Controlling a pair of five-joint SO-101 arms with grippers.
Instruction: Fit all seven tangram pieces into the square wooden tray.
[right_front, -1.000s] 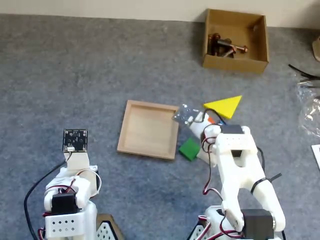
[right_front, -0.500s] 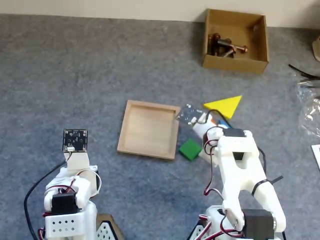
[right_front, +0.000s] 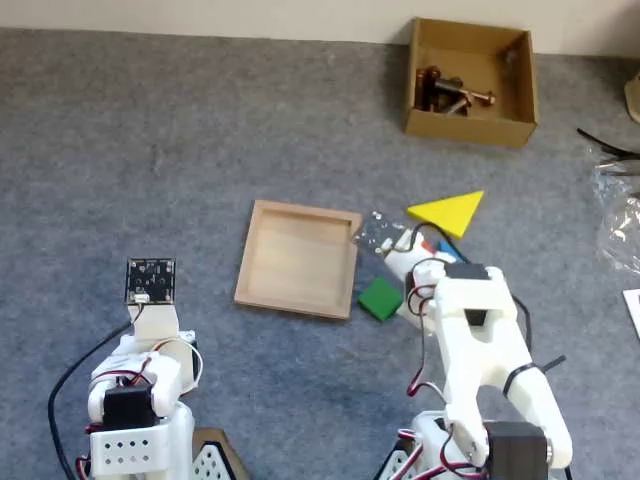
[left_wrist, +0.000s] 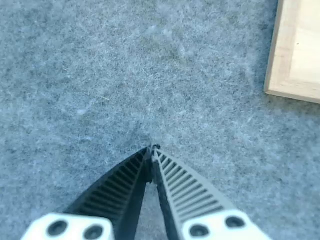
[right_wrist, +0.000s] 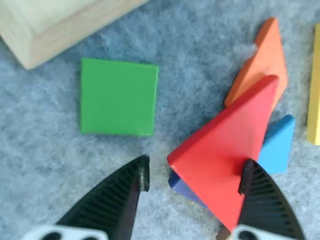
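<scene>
The square wooden tray (right_front: 298, 258) lies mid-table with nothing in it; its corner (right_wrist: 60, 25) also appears in the right wrist view. A green square (right_wrist: 119, 96) lies flat beside the tray. A red triangle (right_wrist: 227, 150) rests tilted on a heap with an orange piece (right_wrist: 262, 65), a blue piece (right_wrist: 279, 142) and a dark blue one (right_wrist: 182, 186). My right gripper (right_wrist: 195, 176) is open low over the carpet, the red triangle's corner between its jaws. A yellow triangle (right_front: 448, 211) lies just beyond the heap. My left gripper (left_wrist: 151, 149) is shut and holds nothing above bare carpet.
A cardboard box (right_front: 470, 80) with metal parts stands at the back right. Cables and a plastic bag (right_front: 620, 220) lie at the right edge. Grey carpet (right_front: 150, 150) covers the table, with open room left of the tray.
The right arm has shifted slightly right, away from the tray's edge and over the heap of pieces. The left arm has kept still.
</scene>
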